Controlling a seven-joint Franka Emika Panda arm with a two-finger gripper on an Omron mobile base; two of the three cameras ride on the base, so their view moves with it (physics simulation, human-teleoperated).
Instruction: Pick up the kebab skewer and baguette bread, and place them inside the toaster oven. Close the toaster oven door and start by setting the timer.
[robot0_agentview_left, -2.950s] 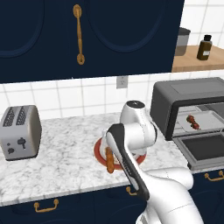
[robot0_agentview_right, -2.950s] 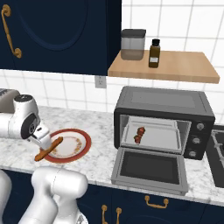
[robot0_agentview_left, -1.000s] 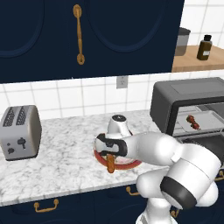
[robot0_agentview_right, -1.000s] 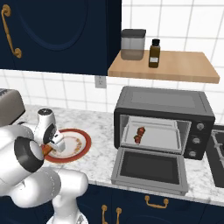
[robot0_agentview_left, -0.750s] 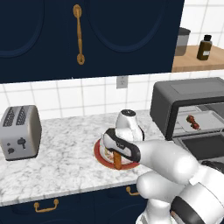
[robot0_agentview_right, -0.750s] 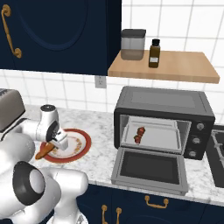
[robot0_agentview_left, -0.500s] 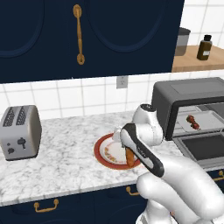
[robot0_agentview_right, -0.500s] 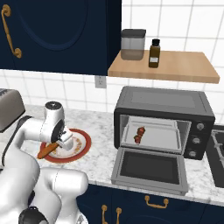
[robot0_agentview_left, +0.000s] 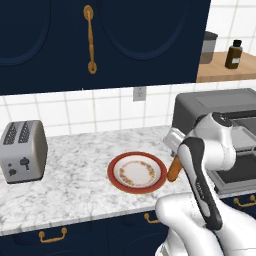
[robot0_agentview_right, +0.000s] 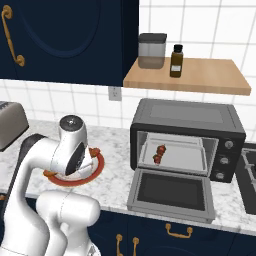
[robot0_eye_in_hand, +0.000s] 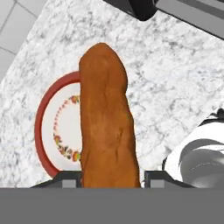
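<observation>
Bread is in the grip: the hand (robot0_eye_in_hand: 109, 181) is clamped on the baguette bread (robot0_eye_in_hand: 107, 118), carried just past the right rim of the plate (robot0_agentview_left: 114, 176) above the worktop (robot0_agentview_left: 70, 187). The kebab skewer (robot0_agentview_right: 160, 152) already lies on the tray inside the toaster oven (robot0_agentview_right: 187, 137), whose toaster oven door (robot0_agentview_right: 172, 192) hangs open. To my eye the carry should stay level, clear the lowered door, and set the loaf beside the skewer, not on it.

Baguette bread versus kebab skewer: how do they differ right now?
The baguette bread is held in the gripper above the counter by the plate; the kebab skewer lies inside the toaster oven. The baguette is smooth orange-brown and long; the skewer is short, with dark red chunks.
</observation>
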